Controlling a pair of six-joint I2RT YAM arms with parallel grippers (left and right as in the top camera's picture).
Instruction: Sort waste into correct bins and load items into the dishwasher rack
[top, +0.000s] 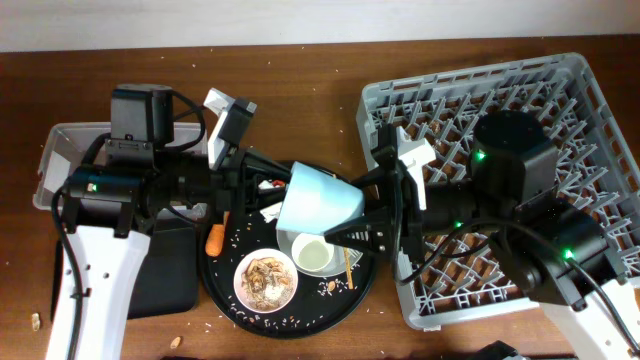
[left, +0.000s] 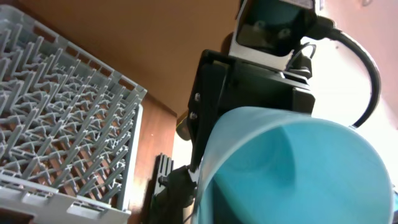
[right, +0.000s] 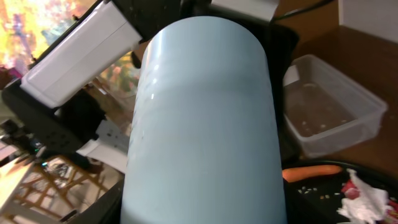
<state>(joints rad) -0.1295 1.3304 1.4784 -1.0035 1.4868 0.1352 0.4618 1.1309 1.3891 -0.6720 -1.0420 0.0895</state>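
Cup: the light blue cup (top: 318, 200) lies on its side in the air above the round black tray (top: 222, 287), between the two grippers, with its mouth toward the left arm.
Left gripper: the left gripper (top: 272, 192) meets the cup's mouth end. Its wrist view looks straight into the cup's hollow (left: 298, 168), and its fingers do not show, so I cannot tell whether they pinch the rim.
Right gripper: the right gripper (top: 362, 212) meets the cup's other end. Dark parts lie along both sides of the cup, which fills its wrist view (right: 202, 124) — whether the fingers press on it I cannot tell.
Rack: the dishwasher rack (top: 600, 110) sits at the right of the table, partly under the right arm.
On the round tray: the small white cup (top: 314, 254) stands just below the held cup, with the small white bowl (top: 243, 287) of brownish food scraps (top: 266, 272) beside it. The orange carrot (top: 214, 239) lies at the tray's left edge, and the crumpled white tissue (right: 368, 200) is near it.
Bins: the clear tub (top: 60, 145) is at the far left, with the flat black tray (top: 165, 270) in front of it, just beside the round tray.
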